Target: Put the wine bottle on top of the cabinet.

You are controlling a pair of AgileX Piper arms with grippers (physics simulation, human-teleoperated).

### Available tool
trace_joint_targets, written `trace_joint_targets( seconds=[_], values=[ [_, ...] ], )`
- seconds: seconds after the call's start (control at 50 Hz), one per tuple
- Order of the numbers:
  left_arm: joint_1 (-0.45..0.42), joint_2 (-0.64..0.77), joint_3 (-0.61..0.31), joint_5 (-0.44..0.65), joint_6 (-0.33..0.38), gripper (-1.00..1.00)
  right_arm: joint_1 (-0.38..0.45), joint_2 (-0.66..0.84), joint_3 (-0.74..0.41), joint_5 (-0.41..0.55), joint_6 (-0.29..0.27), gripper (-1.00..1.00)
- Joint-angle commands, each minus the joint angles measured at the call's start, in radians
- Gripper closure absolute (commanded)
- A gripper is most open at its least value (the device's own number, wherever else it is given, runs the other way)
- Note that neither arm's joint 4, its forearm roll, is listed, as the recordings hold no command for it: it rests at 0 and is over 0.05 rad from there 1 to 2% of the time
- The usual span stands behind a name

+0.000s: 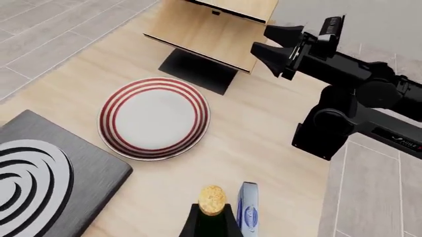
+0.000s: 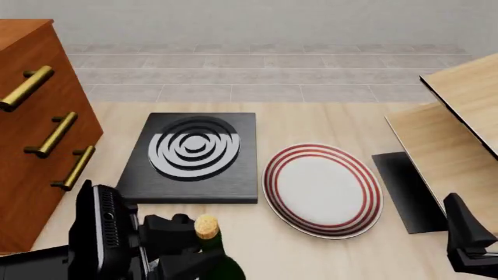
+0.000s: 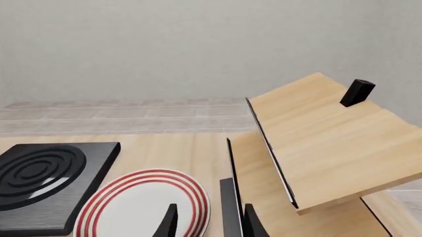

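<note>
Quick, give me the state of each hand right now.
Left hand: closed on the wine bottle.
Right hand: open, holding nothing.

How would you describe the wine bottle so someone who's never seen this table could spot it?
Start at the reddish-brown cabinet on the table's left, then come to the near edge in front of the black ringed slab. The wine bottle stands there at the left tool. Only it has a tan cork on dark glass, unlike the flat red-striped plate beside it.
</note>
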Motion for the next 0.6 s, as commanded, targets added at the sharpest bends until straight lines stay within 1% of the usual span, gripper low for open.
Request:
trace_joint_targets(
  seconds=[0.02,0.1,0.12,0.2,0.28,0.3,0.34,0.4,0.5,0.52,0.54,0.6],
  values=[
    [0.01,-0.048,-0.061,0.043,0.028,1.0,0.0,0.001,0.003,-0.003,0.0,-1.0],
    [0.014,-0.066,-0.079,0.057,0.034,1.0,0.0,0.0,0.003,-0.003,0.0,-1.0],
    [0.017,-0.071,-0.092,0.068,0.047,1.0,0.0,0.0,0.003,-0.003,0.001,-1.0],
    [0.02,-0.078,-0.112,0.082,0.061,1.0,0.0,0.001,0.002,-0.003,0.0,-1.0],
    [0.029,-0.092,-0.132,0.096,0.064,1.0,0.0,0.0,0.002,-0.003,0.0,-1.0],
    [0.017,-0.094,-0.153,0.107,0.073,1.0,0.0,0.0,0.002,-0.002,0.0,-1.0],
    [0.019,-0.096,-0.159,0.113,0.073,1.0,0.0,0.0,0.002,-0.002,0.0,-1.0],
    [0.023,-0.114,-0.195,0.137,0.088,1.0,0.0,0.0,0.002,-0.003,-0.001,-1.0],
    [0.033,-0.115,-0.229,0.17,0.083,1.0,0.0,0.0,0.002,-0.003,-0.002,-1.0],
    [0.039,-0.115,-0.23,0.176,0.119,1.0,0.0,0.0,0.002,-0.002,-0.002,-1.0],
    [0.055,-0.112,-0.23,0.187,0.136,1.0,0.0,0.001,0.002,-0.002,-0.002,-1.0],
    [0.052,-0.111,-0.24,0.195,0.119,1.0,0.0,0.0,0.001,-0.001,-0.003,-1.0]
  ],
)
